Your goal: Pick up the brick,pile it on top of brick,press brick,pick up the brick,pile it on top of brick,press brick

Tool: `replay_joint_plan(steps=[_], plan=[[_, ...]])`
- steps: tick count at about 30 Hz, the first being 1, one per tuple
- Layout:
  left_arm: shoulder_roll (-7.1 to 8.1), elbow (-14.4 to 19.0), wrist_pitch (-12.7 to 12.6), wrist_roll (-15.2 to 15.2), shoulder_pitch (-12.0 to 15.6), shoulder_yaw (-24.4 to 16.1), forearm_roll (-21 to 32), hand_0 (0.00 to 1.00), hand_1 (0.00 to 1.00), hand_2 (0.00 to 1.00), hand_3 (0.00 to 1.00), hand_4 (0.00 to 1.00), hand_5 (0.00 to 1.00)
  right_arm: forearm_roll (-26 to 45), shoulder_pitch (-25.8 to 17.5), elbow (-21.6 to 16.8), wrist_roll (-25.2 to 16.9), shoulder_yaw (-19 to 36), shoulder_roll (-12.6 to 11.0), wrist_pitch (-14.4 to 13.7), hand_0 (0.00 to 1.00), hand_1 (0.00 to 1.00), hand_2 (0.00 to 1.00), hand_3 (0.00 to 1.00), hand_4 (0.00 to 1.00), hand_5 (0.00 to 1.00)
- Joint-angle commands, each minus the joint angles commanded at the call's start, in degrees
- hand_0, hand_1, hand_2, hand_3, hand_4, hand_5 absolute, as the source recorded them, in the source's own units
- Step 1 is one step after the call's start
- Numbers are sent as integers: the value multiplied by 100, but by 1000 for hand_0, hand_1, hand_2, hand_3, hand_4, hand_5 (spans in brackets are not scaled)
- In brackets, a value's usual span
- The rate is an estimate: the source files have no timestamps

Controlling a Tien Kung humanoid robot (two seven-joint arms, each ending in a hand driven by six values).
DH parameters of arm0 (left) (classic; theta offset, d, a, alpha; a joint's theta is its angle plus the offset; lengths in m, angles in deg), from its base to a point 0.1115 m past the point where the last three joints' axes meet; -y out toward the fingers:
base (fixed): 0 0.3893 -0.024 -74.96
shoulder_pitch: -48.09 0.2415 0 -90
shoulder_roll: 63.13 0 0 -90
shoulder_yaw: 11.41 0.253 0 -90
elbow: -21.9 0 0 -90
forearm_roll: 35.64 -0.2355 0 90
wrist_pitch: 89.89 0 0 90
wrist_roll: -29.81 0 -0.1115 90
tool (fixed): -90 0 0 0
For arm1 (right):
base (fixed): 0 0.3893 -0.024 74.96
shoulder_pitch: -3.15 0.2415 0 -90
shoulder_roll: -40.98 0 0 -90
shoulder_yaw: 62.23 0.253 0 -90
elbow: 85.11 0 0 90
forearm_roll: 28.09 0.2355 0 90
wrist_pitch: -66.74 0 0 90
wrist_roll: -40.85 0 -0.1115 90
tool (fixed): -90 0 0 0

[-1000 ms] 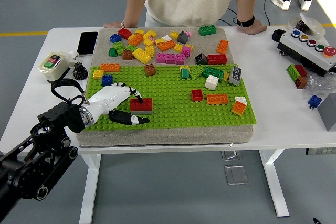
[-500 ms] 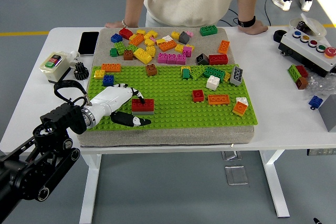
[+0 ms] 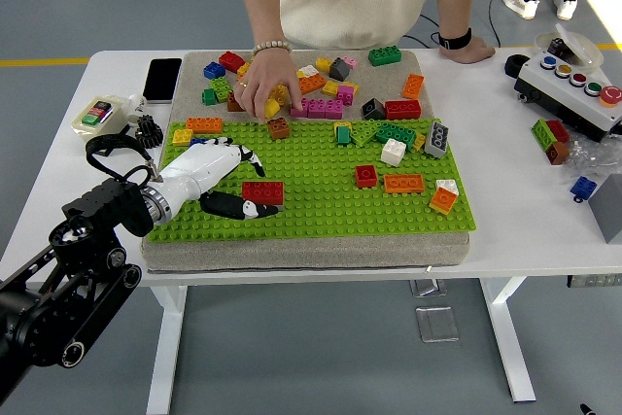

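Red brick sits studded onto the green baseplate just to the right of the left hand, apparently stacked on a darker brick beneath, though that lower layer is hard to make out. The fingers are loosely spread and hold nothing: the dark thumb lies along the plate in front of the brick, its tip close to the brick's lower right corner, and the other fingers lie just above and left of the brick; whether any touches it cannot be told. The brick looks light, rigid and smooth-sided, so it should handle easily but could slip; a pinch across its two long sides seems the best hold, and pressing it home calls for a flat, even push on the studs. Farther up and to the right, a person's hand reaches into the loose pile of coloured bricks, closing on a yellow one. Beyond, the white counter carries a phone and a button box.
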Motion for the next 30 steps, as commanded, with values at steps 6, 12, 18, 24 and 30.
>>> replay_joint_plan(steps=[6,12,18,24,30], plan=[[22,41,-25,-4,-44,-94,45,952,807,801,669,998,685,3,8,0,1,-10,3,3,756,676,726,734,998,647],[105,65,-214,69,-107,-287,171,942,789,789,754,998,680,-12,20,0,9,-19,9,12,755,675,726,734,998,647],[205,76,-319,188,-173,-503,283,870,777,781,813,998,669,-29,24,0,9,-44,19,16,754,676,726,734,998,647],[244,-95,-213,462,-299,-536,144,856,819,828,888,998,494,-25,46,0,3,-58,29,6,753,675,726,735,998,646],[263,-391,-524,815,-480,-494,311,862,818,811,843,965,213,12,38,0,-2,-23,36,-6,753,675,725,733,998,646]])
